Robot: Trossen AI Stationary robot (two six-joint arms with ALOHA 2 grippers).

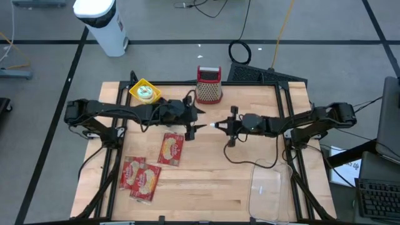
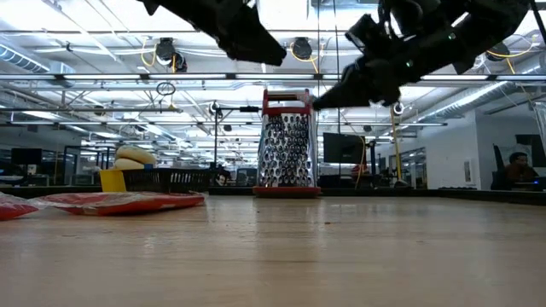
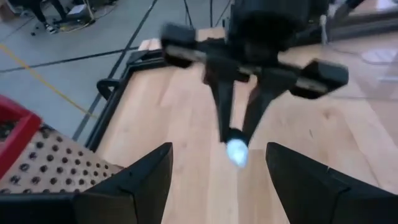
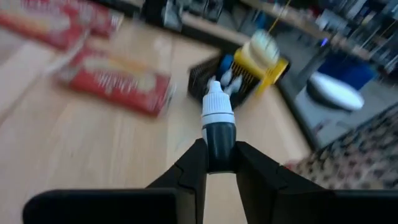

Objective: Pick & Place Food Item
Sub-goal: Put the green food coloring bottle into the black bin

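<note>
The right hand (image 4: 219,163) is clenched around the dark base of a small bottle (image 4: 217,121) with a white cap, held aloft above the middle of the counter (image 1: 206,181), well clear of its surface. The bottle is gripped low on its body so that the capped end is left projecting forward, toward the left arm, which suits an exchange between the two arms rather than a direct set-down; this is offered as a judgement only. The left hand (image 3: 217,177) is held opposite, just short of the bottle's tip in the high view, with its fingers spread apart and nothing between them, as though kept ready to receive.

Behind the two hands a red-topped grater (image 1: 209,85) is stood upright near the far edge. A yellow container (image 1: 144,91) with a pale round item in it is set at the far left corner beside a dark basket (image 4: 214,78); either may be meant as the destination, though this cannot be confirmed from blurred wrist views. Three red food packets (image 1: 150,169) are laid flat on the left half of the counter, untouched, and a clear tray (image 1: 270,187) is left on the near right side.
</note>
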